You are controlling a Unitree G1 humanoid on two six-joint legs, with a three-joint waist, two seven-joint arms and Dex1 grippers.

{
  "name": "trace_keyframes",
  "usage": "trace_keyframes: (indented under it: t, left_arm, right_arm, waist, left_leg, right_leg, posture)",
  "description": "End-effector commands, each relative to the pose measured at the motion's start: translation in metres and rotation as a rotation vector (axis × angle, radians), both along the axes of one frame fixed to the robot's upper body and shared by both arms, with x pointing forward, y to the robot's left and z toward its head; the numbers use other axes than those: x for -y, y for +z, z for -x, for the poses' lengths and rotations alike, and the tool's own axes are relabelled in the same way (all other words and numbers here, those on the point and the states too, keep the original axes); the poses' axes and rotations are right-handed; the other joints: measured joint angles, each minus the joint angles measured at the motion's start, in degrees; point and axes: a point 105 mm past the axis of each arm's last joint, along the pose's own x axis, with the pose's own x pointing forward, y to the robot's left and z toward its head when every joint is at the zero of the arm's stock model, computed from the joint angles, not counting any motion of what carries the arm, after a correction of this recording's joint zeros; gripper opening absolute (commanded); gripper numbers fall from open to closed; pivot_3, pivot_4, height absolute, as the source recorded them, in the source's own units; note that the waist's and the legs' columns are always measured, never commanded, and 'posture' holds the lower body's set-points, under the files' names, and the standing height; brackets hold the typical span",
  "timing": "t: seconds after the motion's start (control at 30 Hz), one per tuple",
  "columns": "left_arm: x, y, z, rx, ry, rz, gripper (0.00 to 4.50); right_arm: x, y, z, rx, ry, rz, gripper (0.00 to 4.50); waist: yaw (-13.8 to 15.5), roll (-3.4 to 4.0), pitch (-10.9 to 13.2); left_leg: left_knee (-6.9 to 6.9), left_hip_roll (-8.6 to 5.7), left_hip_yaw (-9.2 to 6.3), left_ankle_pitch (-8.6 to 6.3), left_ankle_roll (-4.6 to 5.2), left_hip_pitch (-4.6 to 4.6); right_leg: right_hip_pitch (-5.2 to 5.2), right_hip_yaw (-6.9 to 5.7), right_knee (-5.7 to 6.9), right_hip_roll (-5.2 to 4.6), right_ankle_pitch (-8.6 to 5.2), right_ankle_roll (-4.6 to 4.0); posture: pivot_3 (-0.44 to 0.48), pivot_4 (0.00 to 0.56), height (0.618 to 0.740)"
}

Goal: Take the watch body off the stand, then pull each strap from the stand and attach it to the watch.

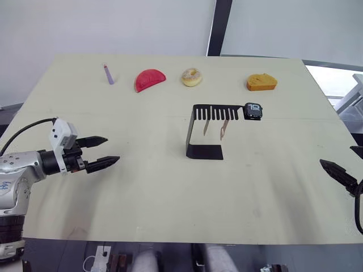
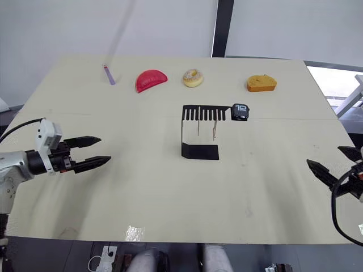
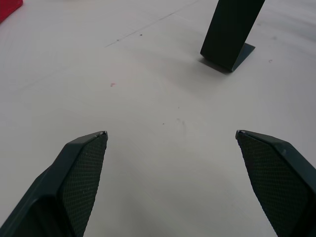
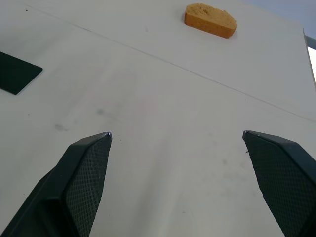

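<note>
Small black watch body [image 1: 253, 111] with white digits, mounted at ring end of black bent stand [image 1: 204, 130] mid-table; two pinkish-tan straps [image 1: 215, 128] hanging from comb slots; left gripper [image 1: 105, 151] and right gripper [image 2: 332, 164] both spread apart, empty

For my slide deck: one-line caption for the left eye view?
Open left gripper faces the stand, which holds watch body and two straps.

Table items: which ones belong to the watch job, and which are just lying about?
For the job:
- stand
- watch body, at the end of the stand's top arm
- two straps, hanging from the comb slots

Lying about, along the far edge:
- purple stick
- red slice
- doughnut
- orange wedge
</note>
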Motion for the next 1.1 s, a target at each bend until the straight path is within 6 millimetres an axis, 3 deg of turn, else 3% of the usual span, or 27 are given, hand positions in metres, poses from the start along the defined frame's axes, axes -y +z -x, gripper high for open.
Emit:
trace_keyframes:
  t: [0.03,0.1,0.23,0.47,0.7,1.1]
  left_arm:
    - [0.032,0.026,0.009,0.083,-0.143,0.002,4.47]
    - [0.043,0.032,0.012,0.103,-0.193,-0.006,4.47]
    - [0.079,0.061,0.015,0.16,-0.36,0.023,4.47]
    - [0.113,0.095,0.008,0.255,-0.507,0.056,4.47]
    - [0.131,0.094,-0.002,0.312,-0.578,0.05,4.47]
    - [0.144,0.095,0.002,0.332,-0.623,0.087,4.47]
  right_arm:
    - [-0.022,0.016,0.002,0.105,-0.025,-0.005,4.5]
    - [-0.032,0.018,0.002,0.127,-0.035,-0.027,4.5]
    - [-0.08,0.029,0.003,0.198,0.017,-0.099,4.5]
    - [-0.139,0.047,-0.012,0.252,0.06,-0.27,4.5]
    - [-0.167,0.061,-0.022,0.257,0.071,-0.347,4.5]
    - [-0.177,0.071,-0.039,0.213,0.012,-0.393,4.5]
  waist:
    - [0.0,-0.01,0.0]
    - [0.0,0.0,0.0]
    - [-0.1,0.02,0.0]
    - [-0.4,0.02,0.0]
    - [-0.3,0.02,0.0]
    - [-0.6,0.02,0.0]
  left_leg:
    - [0.0,0.0,0.0,0.0,-0.01,0.0]
    - [0.01,0.0,-0.01,0.01,-0.02,-0.01]
    - [0.21,0.0,-0.02,0.03,-0.05,-0.02]
    - [0.48,-0.01,0.0,0.03,-0.05,-0.04]
    - [0.55,0.03,-0.02,0.02,-0.04,-0.16]
    - [0.63,0.1,-0.06,0.02,-0.02,-0.26]
  right_leg:
    - [0.0,0.0,0.0,0.0,0.0,0.0]
    - [0.0,0.0,0.03,0.0,0.0,0.0]
    - [0.0,0.0,0.15,0.02,0.0,0.0]
    - [-0.02,0.04,0.31,0.03,-0.01,-0.03]
    - [-0.12,0.04,0.32,0.05,-0.04,-0.06]
    - [-0.16,0.01,0.32,0.04,-0.04,-0.05]
  posture:
    - [0.0,0.15,0.737]
    - [0.0,0.15,0.737]
    - [0.0,0.15,0.737]
    - [0.0,0.15,0.737]
    - [0.0,0.15,0.737]
    - [0.0,0.15,0.737]
